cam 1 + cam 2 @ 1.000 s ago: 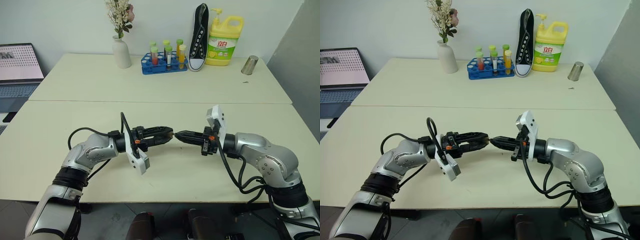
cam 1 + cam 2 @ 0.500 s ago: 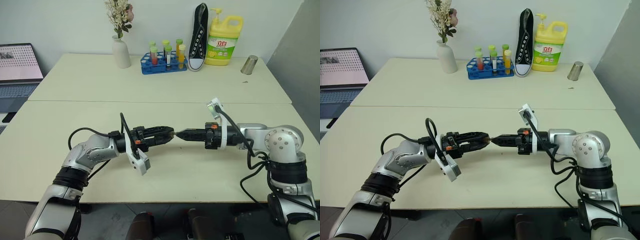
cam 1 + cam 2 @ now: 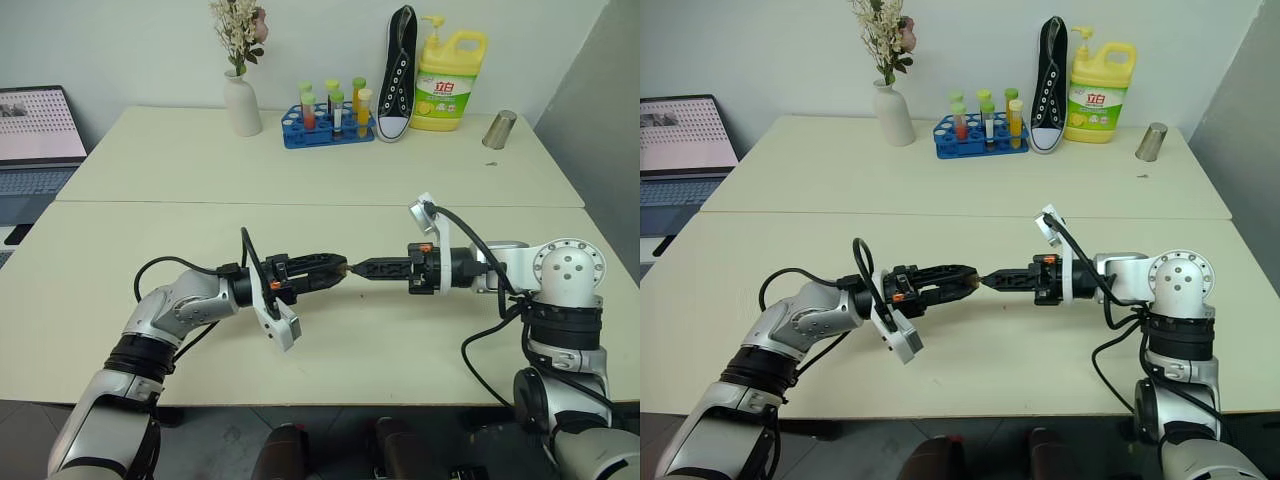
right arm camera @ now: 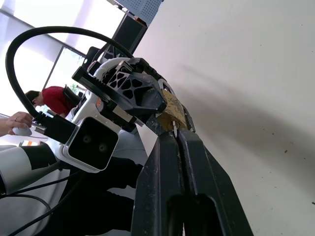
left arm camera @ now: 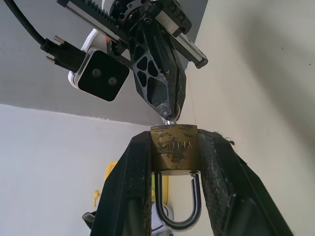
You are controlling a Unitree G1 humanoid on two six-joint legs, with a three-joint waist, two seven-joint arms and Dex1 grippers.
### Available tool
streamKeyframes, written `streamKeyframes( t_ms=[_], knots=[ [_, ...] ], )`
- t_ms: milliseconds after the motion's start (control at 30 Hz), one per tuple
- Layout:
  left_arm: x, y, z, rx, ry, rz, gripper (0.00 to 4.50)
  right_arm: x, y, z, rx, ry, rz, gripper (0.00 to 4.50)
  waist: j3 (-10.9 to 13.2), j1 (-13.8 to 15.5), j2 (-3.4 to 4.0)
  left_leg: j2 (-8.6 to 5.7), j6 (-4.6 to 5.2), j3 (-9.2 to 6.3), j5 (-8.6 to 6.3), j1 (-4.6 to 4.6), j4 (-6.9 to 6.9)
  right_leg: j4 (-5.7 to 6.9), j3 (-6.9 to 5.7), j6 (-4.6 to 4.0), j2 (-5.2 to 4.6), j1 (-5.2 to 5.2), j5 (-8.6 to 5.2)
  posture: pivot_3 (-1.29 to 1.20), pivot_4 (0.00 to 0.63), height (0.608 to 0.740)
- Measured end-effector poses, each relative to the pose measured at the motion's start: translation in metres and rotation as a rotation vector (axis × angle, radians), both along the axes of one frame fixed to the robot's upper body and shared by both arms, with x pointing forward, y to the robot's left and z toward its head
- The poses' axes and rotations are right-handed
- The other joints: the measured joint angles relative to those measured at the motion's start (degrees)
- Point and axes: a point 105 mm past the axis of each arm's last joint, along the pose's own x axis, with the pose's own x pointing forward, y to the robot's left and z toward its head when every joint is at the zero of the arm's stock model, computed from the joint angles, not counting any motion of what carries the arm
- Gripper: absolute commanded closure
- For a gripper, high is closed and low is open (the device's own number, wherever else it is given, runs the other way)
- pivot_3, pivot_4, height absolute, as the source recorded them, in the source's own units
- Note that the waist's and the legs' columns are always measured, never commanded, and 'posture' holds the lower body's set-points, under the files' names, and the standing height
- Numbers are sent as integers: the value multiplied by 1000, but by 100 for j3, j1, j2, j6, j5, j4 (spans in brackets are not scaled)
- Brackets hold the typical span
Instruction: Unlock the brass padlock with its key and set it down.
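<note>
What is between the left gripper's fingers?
The brass padlock, clamped by the left gripper, its shackle closed. The shut right gripper meets its keyhole end; the key is hidden there.

Bare table (image 3: 330,340) lies under both claws; vase (image 3: 242,105) and tube rack (image 3: 328,130) stand well behind.

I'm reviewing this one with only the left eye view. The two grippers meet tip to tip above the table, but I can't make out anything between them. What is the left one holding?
Observer: The left gripper is clamped on the brass padlock, one finger on each side of its body.
Operator: Is the shackle open?
Observer: In the left wrist view the shackle looks seated, both legs entering the body.
Operator: And the right gripper?
Observer: The right gripper is shut, and a thin silver piece, likely the key, pokes from its tips against the padlock's end face.
</note>
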Motion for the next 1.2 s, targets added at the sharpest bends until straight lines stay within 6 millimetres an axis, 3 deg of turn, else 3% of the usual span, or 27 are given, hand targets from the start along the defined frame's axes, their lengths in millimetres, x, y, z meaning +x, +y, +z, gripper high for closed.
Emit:
streamKeyframes(
  t_ms=[100, 200, 400, 567, 867, 1067, 1200],
  knots=[
    [0, 0, 1, -8, -2, 0, 3533, -1, 1, 3, -19, -46, -3, 4500, 1, -2, 1, 0, 0, 0, 0, -1, 0, 0, 1, 0, 0, -1, 0, 0, 150, 740],
    [0, -1, 0, -1, 0, -1, 3533, -4, 3, 7, -67, -172, -7, 3867, 1, -4, 2, -2, 0, 0, 0, -2, -3, -2, 0, 1, 1, -3, -1, 0, 150, 740],
    [2, 0, -7, 18, 24, 15, 3533, -9, -5, -4, -216, -458, 9, 1795, 2, 2, 3, -5, 0, 2, 0, -4, 0, -6, -4, 4, 2, -5, -2, 0, 150, 740],
    [3, 0, -7, 17, 27, 21, 3533, -12, -14, -12, -245, -547, 26, 60, 2, 2, 3, 1, 0, 1, 0, -2, 0, -4, -2, 3, 5, -5, -2, 0, 150, 740],
    [4, 0, -7, 11, 34, 34, 3533, -3, 22, -8, -43, -494, -15, 0, 3, -8, 3, 2, 0, 3, 0, 1, 0, 0, -2, 1, 8, -4, -1, 0, 150, 740],
    [4, 0, -8, 10, 39, 38, 3533, 0, 22, -9, -44, -478, -20, 0, 2, 18, 3, -4, 0, 2, 0, -2, 0, -4, -3, 1, -2, -4, -1, 0, 150, 740],
    [4, 0, -8, 10, 39, 39, 3533, 2, 20, -11, -62, -474, -25, 917, 2, 8, 4, -1, 0, 0, 0, -1, -1, -2, -3, 1, 0, -4, -1, 0, 150, 740]
  ],
)
